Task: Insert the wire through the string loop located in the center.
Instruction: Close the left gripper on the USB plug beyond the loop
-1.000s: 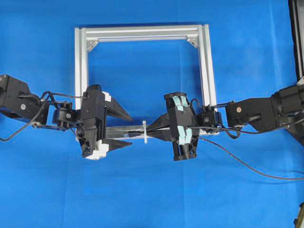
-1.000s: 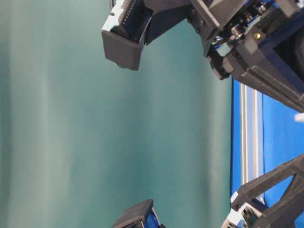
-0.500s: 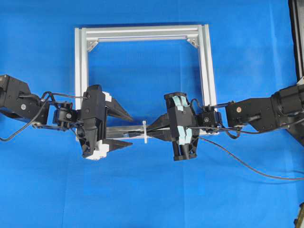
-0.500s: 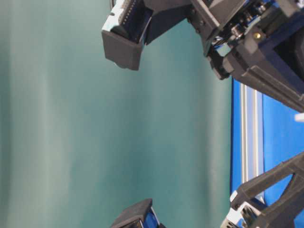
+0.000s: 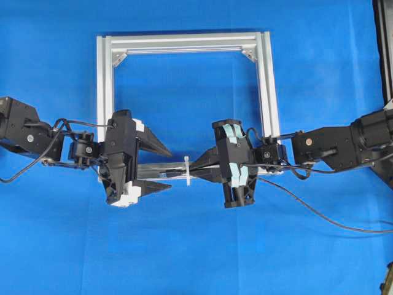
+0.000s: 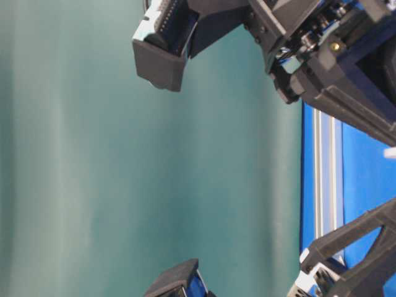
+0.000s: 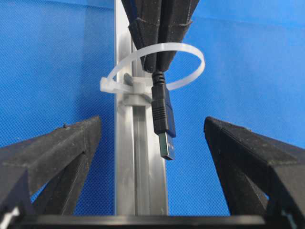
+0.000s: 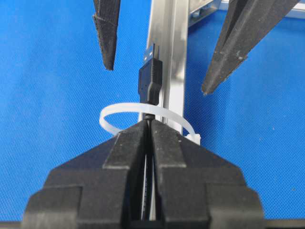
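silver frame (image 5: 264,92) on blue surface (image 5: 184,246); wire (image 7: 163,119) plug through string loop (image 7: 164,67), pinched by right jaws, between spread left jaws.

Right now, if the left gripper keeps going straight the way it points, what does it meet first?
Probably the plug of the wire, which pokes through the string loop toward the left gripper. Its open jaws would pass either side of it, though depth is unclear.
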